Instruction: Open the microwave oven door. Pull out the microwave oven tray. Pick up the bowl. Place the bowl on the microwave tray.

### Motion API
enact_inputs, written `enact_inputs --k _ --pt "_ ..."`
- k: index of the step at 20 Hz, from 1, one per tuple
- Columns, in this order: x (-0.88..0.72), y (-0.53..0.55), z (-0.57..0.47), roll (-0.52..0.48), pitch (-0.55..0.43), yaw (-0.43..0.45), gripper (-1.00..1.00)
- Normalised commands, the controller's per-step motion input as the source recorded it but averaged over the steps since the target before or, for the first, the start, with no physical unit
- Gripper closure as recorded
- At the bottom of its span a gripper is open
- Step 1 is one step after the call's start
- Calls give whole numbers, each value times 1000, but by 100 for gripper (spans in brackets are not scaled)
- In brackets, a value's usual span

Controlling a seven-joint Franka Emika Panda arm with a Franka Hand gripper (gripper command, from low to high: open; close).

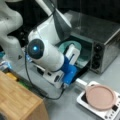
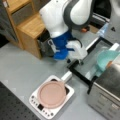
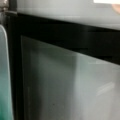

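Hovering over the lowered door, the gripper sits beside the bowl, which rests at the microwave oven mouth. Its jaws are open, but I cannot tell how wide their spread is.

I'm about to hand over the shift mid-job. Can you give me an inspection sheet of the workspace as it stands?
Surface: grey table.
Job's things: microwave oven with its door folded down; teal bowl sits at the oven mouth; tray not clearly seen.
Clutter: pink disc on a white appliance.
Grippers: gripper over the open door.
Cables: black cable trailing from the arm.
Surroundings: wooden shelf, wooden block.
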Motion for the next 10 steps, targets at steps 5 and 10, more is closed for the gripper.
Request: enact_inputs --k 5,10 --pt "10 -368 17 179 16 83 -100" --pt "37 -604 236 82 95 204 -100"
